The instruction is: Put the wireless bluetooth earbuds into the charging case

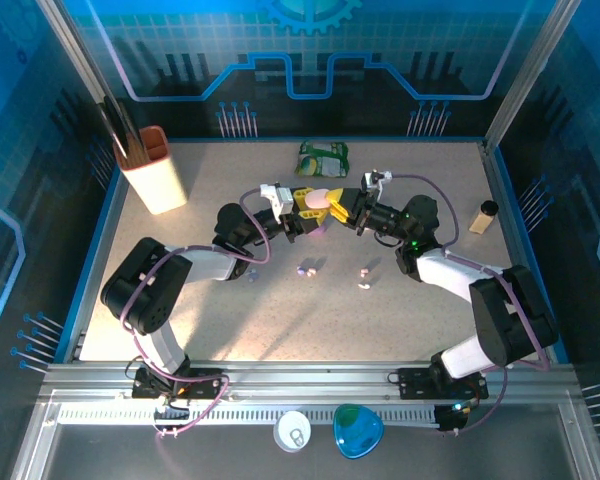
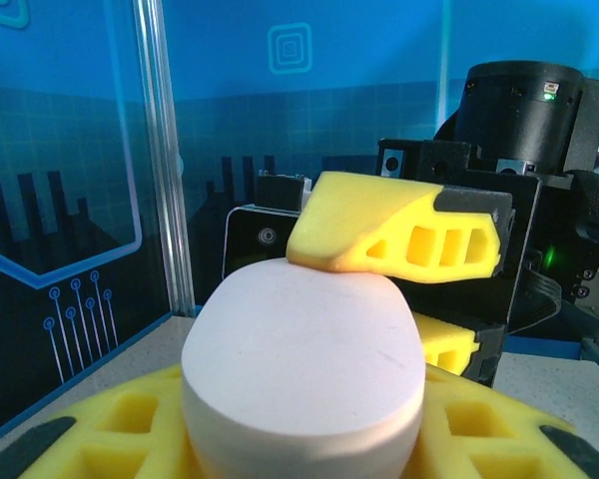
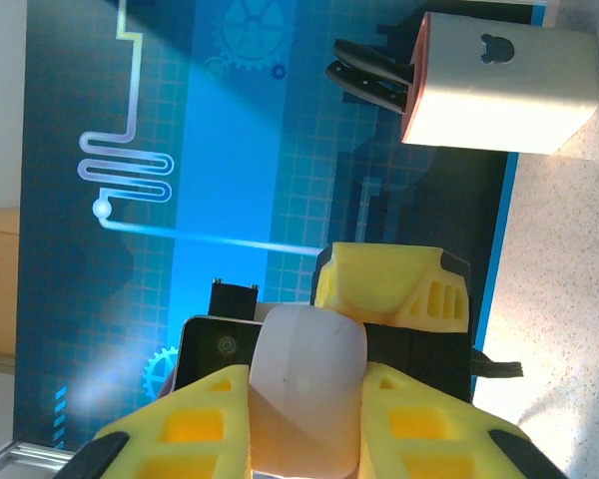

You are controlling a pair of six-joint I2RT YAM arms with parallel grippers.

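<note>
Pale pink between yellow foam: catches a case [image 1: 318, 198] clamped from two sides over the middle of the table [image 1: 430, 320]. Shows the left gripper [image 1: 307, 203] reaching in from the left, its yellow fingers [image 2: 100, 449] pressed to either flank of the case, no gap showing in the left wrist view. Shows the right gripper [image 1: 340, 208] meeting it head-on from the right, clenched on the same case, one finger laid across the top and the other tucked beneath, as seen from the left wrist. Puts the case squarely between the right gripper's own pads in the right wrist view, with a finger of the left gripper just behind.

Leaves the earbuds [image 1: 302, 270] loose on the table, on the near side of the grippers and well apart from the case: two close together below the left gripper, two more to their right below the right gripper.

Sets a green packet [image 1: 323, 157] near the far edge behind the grippers, a white holder [image 1: 158, 175] with dark utensils [image 1: 115, 125] at the far left, and a small bottle [image 1: 484, 216] by the right edge. Adds a white disc [image 1: 293, 432] and a blue pebble [image 1: 358, 430] side by side on the near ledge [image 1: 100, 450], in front of the table.
</note>
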